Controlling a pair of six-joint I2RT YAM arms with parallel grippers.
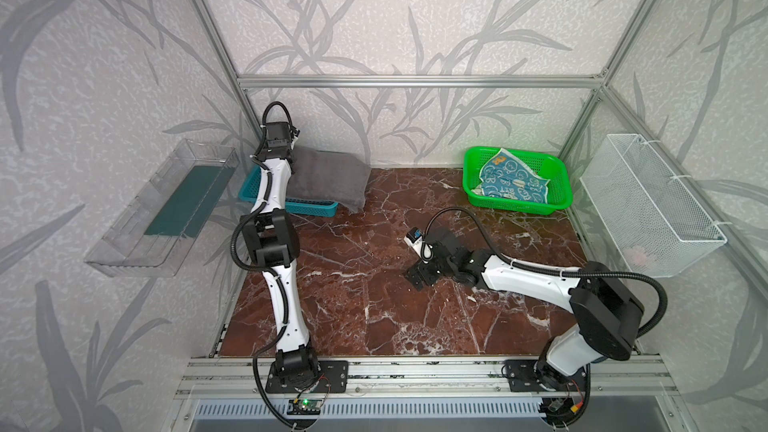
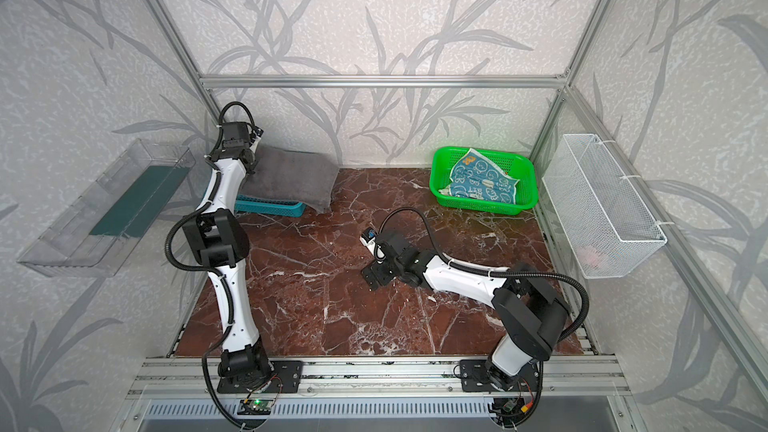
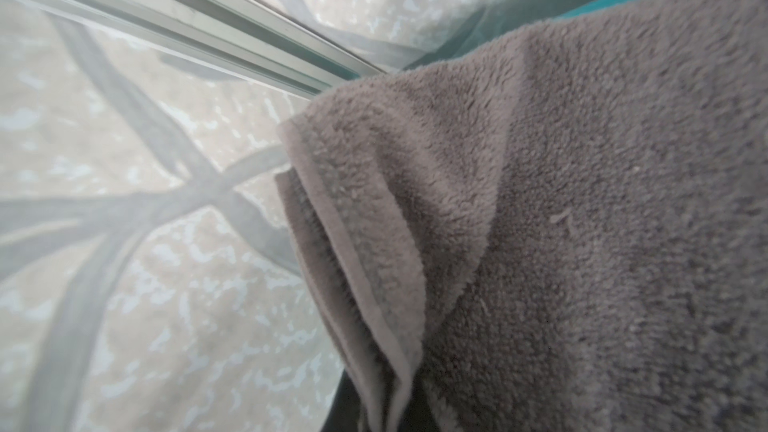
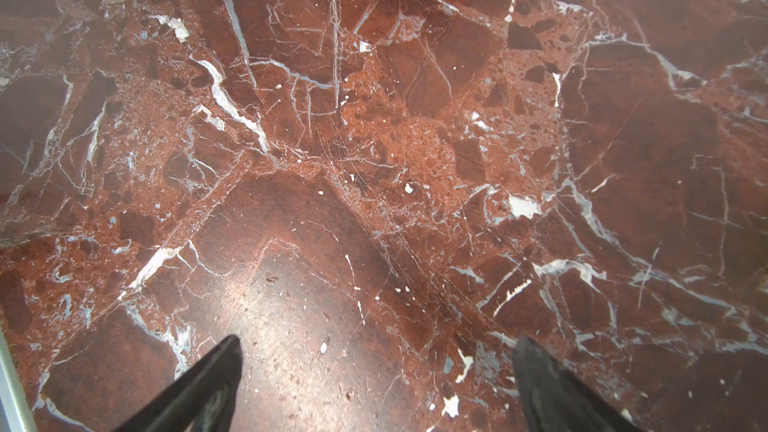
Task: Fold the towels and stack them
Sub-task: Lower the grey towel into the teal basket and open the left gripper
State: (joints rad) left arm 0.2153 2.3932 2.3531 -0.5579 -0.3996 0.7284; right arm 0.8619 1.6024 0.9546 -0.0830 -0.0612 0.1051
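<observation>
Grey towel (image 1: 328, 178): was draped over blue basket (image 1: 307, 206), back left.
Blue towel (image 1: 513, 182): lay crumpled in green basket (image 1: 557, 197).
Left gripper (image 1: 291, 149): pinched the grey towel's corner.
Right gripper (image 4: 376, 351): hung spread above the table (image 4: 415, 118).

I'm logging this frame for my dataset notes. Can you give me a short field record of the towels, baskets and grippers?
grey towel: folded, draped over the teal basket, back left
blue printed towel: crumpled in the green basket, back right
left gripper: shut, apparently pinching a corner of the grey towel
right gripper: open, empty, over the bare table
towels stacked: none yet
</observation>
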